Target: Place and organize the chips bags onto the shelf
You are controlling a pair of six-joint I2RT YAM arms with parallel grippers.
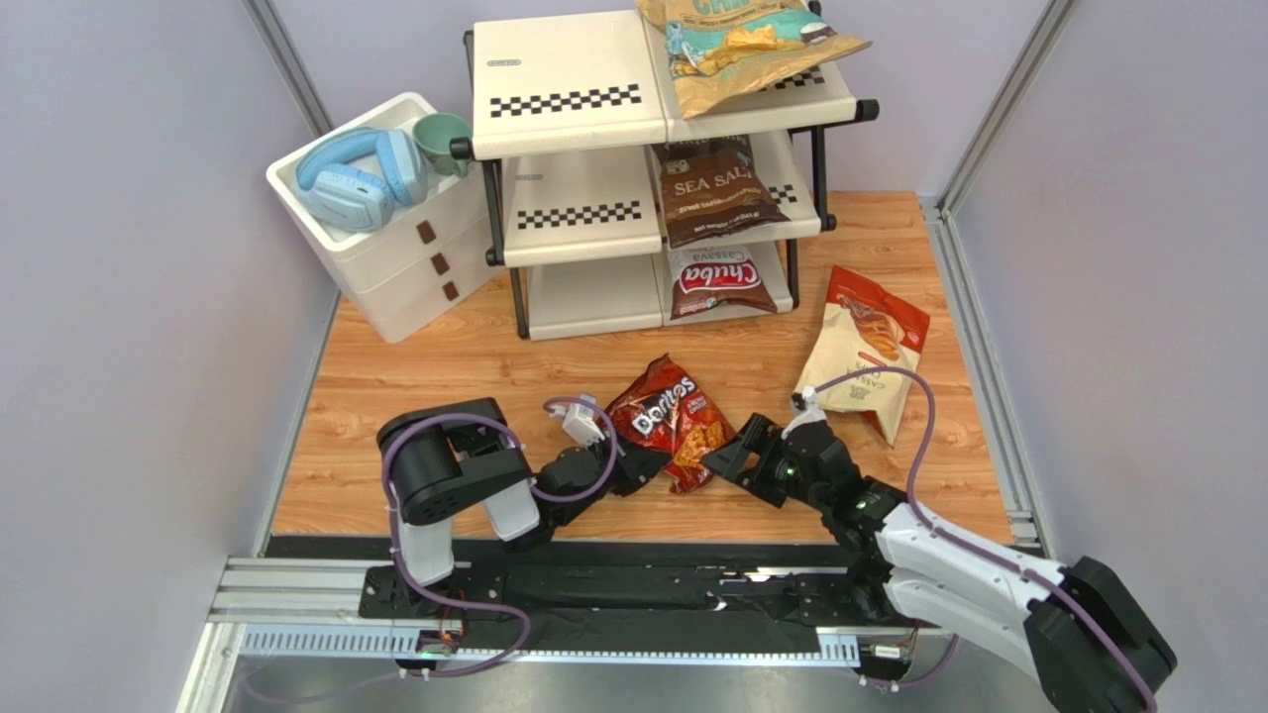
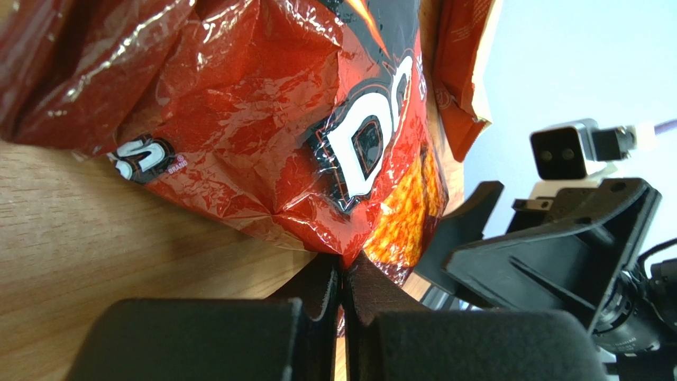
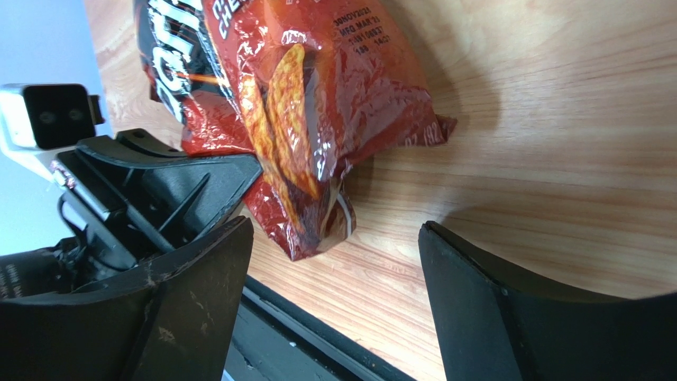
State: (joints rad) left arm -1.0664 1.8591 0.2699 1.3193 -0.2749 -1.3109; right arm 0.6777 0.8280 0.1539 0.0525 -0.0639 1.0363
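Top external view: grips the near-left edge of the red Doritos bag (image 1: pixel 677 416) with the left claw (image 1: pixel 637 461), jaws clenched tight on the foil. In the left wrist view, pinches a thin fold of that bag's seam between the two black fingers, with no gap showing. Spreads the right claw (image 1: pixel 740 453) wide at the bag's near-right corner and grasps nothing there. In the right wrist view, frames that crumpled corner between the released fingers: one finger close beside the foil, contact impossible to tell, the other apart over bare wood.

Bag itself resting on the wooden bench (image 1: pixel 447 386), label up. Beyond the bag, the shelf (image 1: pixel 573 82), already loaded: tan-and-teal bag (image 1: pixel 744 45) on the top tier, dark brown Sea Salt bag (image 1: pixel 715 186) on the middle tier, white-red Chuba bag (image 1: pixel 718 282) on the bottom tier. Right of the Doritos bag and apart from it, the cream bag with red-orange top (image 1: pixel 863 349), flat on the bench, not yet shelved.
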